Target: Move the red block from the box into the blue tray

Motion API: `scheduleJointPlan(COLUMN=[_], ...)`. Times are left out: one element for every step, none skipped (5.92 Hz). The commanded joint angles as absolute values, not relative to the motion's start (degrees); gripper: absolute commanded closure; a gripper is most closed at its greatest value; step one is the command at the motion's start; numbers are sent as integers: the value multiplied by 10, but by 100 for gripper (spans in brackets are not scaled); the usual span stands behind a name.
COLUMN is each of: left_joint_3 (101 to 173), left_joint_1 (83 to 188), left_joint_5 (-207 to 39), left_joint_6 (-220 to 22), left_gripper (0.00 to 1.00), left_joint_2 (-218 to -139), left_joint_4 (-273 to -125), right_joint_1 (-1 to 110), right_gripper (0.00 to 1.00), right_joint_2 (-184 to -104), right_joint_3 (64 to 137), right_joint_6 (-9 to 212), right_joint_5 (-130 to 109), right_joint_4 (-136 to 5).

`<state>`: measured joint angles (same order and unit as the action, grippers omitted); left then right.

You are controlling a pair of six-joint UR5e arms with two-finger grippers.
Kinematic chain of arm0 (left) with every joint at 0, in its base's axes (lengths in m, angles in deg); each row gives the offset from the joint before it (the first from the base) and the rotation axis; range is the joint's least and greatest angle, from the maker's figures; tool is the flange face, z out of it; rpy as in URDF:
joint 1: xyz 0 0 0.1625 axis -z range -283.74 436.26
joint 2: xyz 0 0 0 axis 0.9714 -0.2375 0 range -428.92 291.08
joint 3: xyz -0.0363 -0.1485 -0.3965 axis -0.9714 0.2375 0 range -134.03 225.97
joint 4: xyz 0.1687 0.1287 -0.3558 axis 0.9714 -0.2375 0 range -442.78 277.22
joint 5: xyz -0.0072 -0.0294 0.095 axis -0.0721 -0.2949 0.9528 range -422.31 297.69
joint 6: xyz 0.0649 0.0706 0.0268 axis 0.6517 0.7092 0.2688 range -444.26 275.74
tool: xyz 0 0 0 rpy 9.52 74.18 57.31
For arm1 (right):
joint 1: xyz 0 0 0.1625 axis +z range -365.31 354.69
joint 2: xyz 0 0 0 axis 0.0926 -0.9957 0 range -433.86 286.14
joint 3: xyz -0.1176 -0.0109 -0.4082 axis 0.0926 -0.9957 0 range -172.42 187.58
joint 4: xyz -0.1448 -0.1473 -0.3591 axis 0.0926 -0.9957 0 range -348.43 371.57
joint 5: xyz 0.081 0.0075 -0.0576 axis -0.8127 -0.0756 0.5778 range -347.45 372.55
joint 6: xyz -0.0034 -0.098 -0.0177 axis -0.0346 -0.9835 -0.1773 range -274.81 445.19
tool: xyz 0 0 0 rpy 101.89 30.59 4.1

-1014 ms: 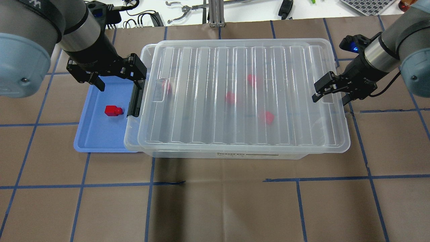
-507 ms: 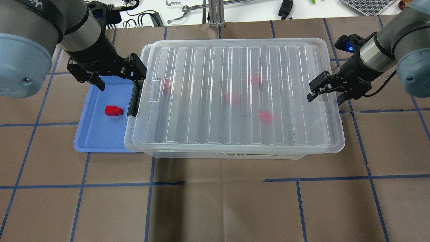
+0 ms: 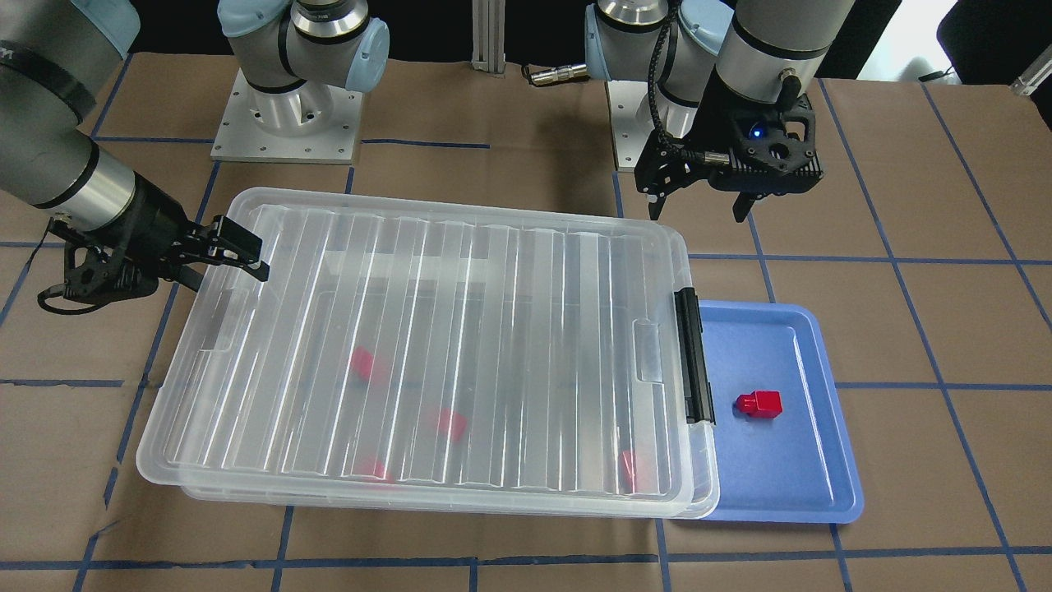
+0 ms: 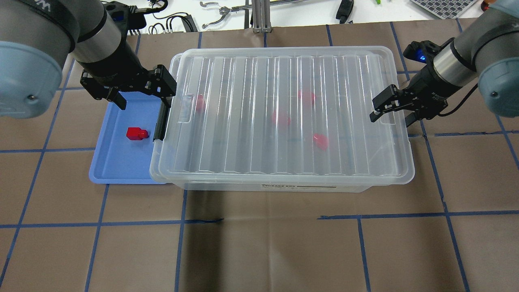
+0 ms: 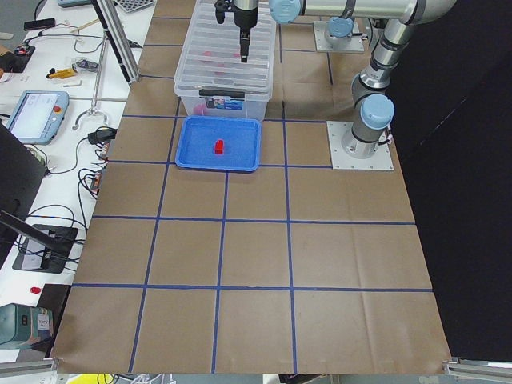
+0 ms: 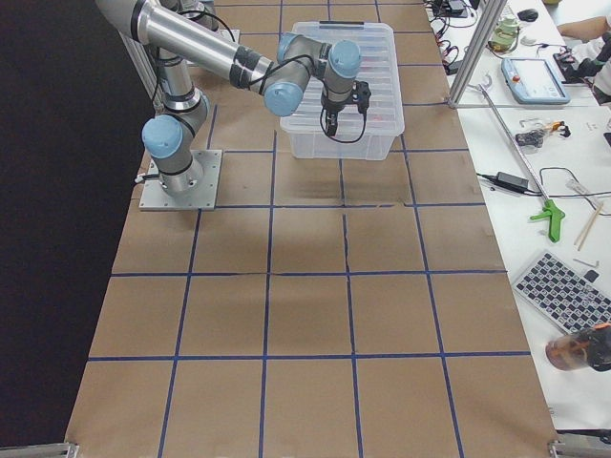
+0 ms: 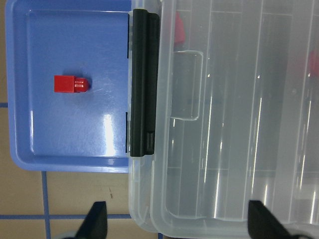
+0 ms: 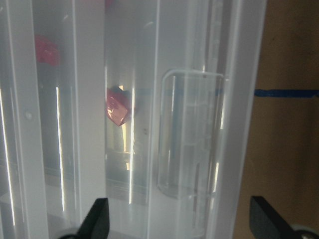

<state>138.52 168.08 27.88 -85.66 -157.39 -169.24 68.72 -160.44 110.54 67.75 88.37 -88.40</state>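
One red block (image 4: pixel 137 133) lies in the blue tray (image 4: pixel 121 162), left of the box (image 4: pixel 284 117); it also shows in the front view (image 3: pixel 759 404) and left wrist view (image 7: pixel 70 84). The box's ribbed lid sits slightly askew, with its black latch (image 4: pixel 162 119) over the tray's edge. Several more red blocks (image 4: pixel 279 118) show blurred through the lid. My left gripper (image 4: pixel 142 95) is open and empty above the tray's far end, beside the latch. My right gripper (image 4: pixel 391 117) is open, its fingers on either side of the lid's right edge (image 8: pixel 192 149).
Tools and cables (image 4: pixel 227 12) and an aluminium post (image 4: pixel 259 16) stand beyond the table's far edge. The arm bases (image 3: pixel 288 123) are on the near side of the box. Brown paper with blue tape lines covers the table (image 4: pixel 259 243).
The lid has slid to the left over the box, and my right gripper has moved left with its edge. The left gripper and the red block in the tray have not moved.
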Motion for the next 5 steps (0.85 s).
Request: scheduleJointPlan(left_joint_3=[1383,1383,1383,1383,1382], left_joint_1=[1681,1681,1680,1680,1680], left_joint_5=[278,276,272,272,272], left_joint_6=[-856,-856,-856,-856,-856], left_gripper=[2,2,2,2,2], left_joint_2=[-1577,-1577,-1578,-1578,-1579], left_joint_4=[-1693,-1692,-1693,-1694,-1694], right_joint_1=[697,724,758,796,822], right_gripper=[0,0,0,0,0], right_joint_2=[-1609,-1606,-1603,-1600,-1600], right_joint_3=[1038,996,957,915,893], right_joint_6=[682,704,769,816,857], right_joint_5=[946,968,974,994,996], right_joint_4=[-861,-827,-779,-739,-714])
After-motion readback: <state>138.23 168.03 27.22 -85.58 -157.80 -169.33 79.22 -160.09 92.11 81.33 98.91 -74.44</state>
